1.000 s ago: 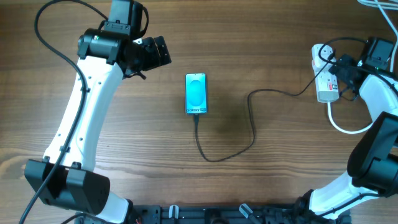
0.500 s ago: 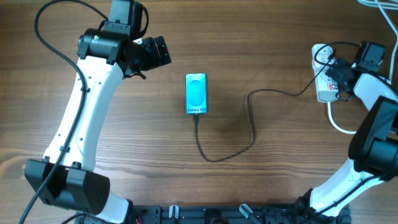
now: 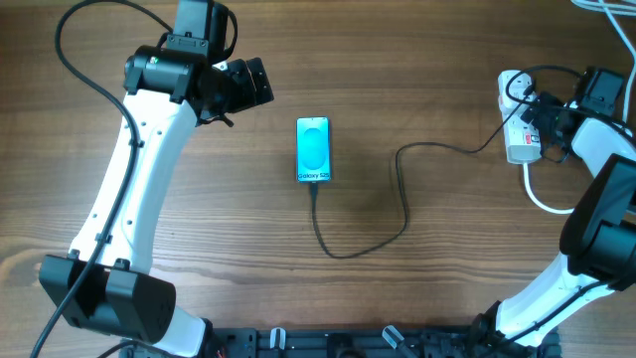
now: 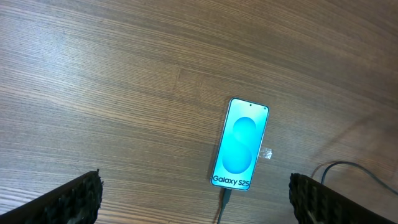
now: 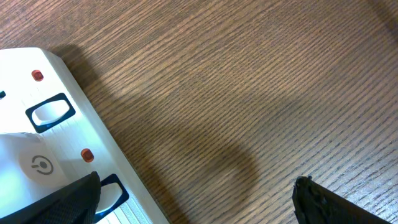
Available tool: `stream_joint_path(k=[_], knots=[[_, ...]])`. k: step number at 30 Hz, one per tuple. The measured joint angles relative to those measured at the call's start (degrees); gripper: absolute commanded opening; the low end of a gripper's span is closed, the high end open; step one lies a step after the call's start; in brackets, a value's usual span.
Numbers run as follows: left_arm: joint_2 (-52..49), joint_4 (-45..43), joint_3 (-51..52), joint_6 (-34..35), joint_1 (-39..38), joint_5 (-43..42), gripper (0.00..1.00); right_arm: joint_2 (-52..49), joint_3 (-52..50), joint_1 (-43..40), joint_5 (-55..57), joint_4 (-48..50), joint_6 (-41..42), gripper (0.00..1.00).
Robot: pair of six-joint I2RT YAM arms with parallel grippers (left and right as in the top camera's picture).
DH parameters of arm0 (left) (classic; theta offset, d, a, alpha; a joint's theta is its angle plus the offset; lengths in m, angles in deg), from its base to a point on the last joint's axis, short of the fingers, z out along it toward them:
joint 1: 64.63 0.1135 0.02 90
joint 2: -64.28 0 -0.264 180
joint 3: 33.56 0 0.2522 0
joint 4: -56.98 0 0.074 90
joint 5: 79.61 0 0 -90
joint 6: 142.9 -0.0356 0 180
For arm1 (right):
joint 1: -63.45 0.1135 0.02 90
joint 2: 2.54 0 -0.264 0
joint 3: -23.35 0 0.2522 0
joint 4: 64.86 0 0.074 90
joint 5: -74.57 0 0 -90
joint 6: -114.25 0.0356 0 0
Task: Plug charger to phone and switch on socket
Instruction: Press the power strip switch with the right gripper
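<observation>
Lying flat mid-table (image 3: 229, 249), the phone (image 3: 313, 150) glows cyan, with the charger (image 3: 348, 257) meeting its bottom edge and looping right toward the socket (image 3: 518, 124) at the far edge. The right gripper (image 3: 545, 117) hovers at the socket, jaws apart. The left gripper (image 3: 260, 84) hangs up-left of the phone, jaws wide.

The left arm (image 3: 129, 189) rises from its base at the near edge. Its long white link slants up and away, then bends at the wrist so the left gripper (image 3: 260, 84) points mostly down, tilted a little to the right. Its fingers (image 4: 68, 198) stand wide apart, high above the surface (image 4: 124, 74). The right arm (image 3: 608, 149) folds with its elbow out. The right gripper (image 3: 544, 116) points left, low over the surface, its fingers (image 5: 68, 199) likewise spread wide.
</observation>
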Motion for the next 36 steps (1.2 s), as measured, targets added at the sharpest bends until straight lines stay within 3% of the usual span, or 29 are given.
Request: stream_joint_path(k=[32,36], knots=[[0.0,-0.02,0.0,0.0,0.0,0.0,1.0,0.0,0.11,-1.29,-4.96,-0.87,-2.12,1.0],[0.0,0.02,0.0,0.0,0.0,0.02,1.0,1.86,0.09,-0.83,-7.45,-5.35,-1.62,1.0]])
